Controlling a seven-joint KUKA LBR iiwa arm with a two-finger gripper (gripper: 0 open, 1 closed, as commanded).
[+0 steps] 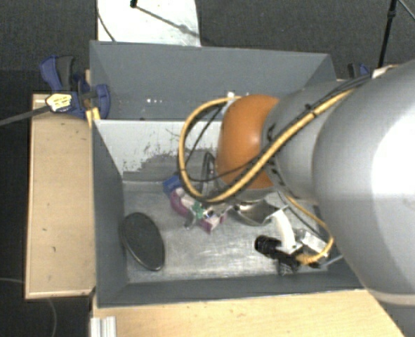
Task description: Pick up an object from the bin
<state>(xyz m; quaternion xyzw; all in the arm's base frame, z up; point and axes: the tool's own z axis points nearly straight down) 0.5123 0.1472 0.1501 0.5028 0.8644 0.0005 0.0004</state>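
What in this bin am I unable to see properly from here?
Camera view:
Right floor of the grey metal bin: hidden under the grey arm and its orange cover.
Small purple, blue and green pieces at mid-floor: partly behind the arm's cables, too small to name.
Black, white and yellow shape at front right: partly under the arm, kind unclear.

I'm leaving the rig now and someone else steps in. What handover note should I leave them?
End effector: low in the bin, below the orange wrist cover; open or shut cannot be told.
Things: purple and blue pieces beside it; dark oval disc at lower left; black and white object at lower right.
Done: arm is down in the bin.
Left: grasp one thing and lift it out; nothing is seen held.
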